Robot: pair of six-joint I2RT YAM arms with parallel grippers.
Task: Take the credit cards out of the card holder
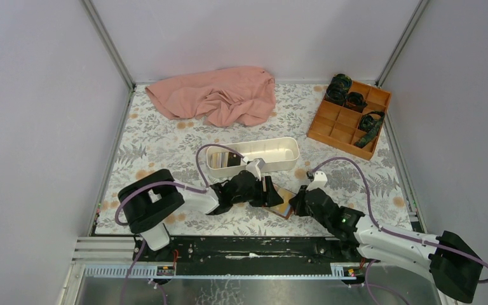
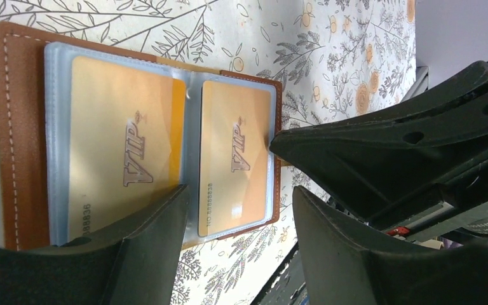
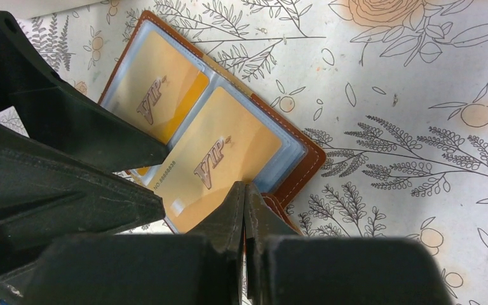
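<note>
The brown leather card holder [image 2: 13, 127] lies open on the floral cloth, also in the top view [image 1: 282, 202] and the right wrist view [image 3: 302, 171]. Its clear sleeves hold two yellow-orange credit cards marked VIP [image 2: 121, 146] [image 2: 235, 159]. My left gripper [image 2: 238, 213] is open and hangs low over the holder, one finger [image 2: 146, 241] over the left card. My right gripper [image 3: 244, 194] is shut, pinching the near leather edge of the holder. In the top view both grippers [image 1: 262, 190] [image 1: 296, 203] meet at the holder.
A long white oval tray [image 1: 273, 145] just behind the holder has cards [image 1: 223, 159] at its left end. A pink cloth [image 1: 219, 95] lies at the back. An orange compartmented box [image 1: 337, 124] with dark items stands at the back right. A black rail [image 1: 229, 248] runs along the near edge.
</note>
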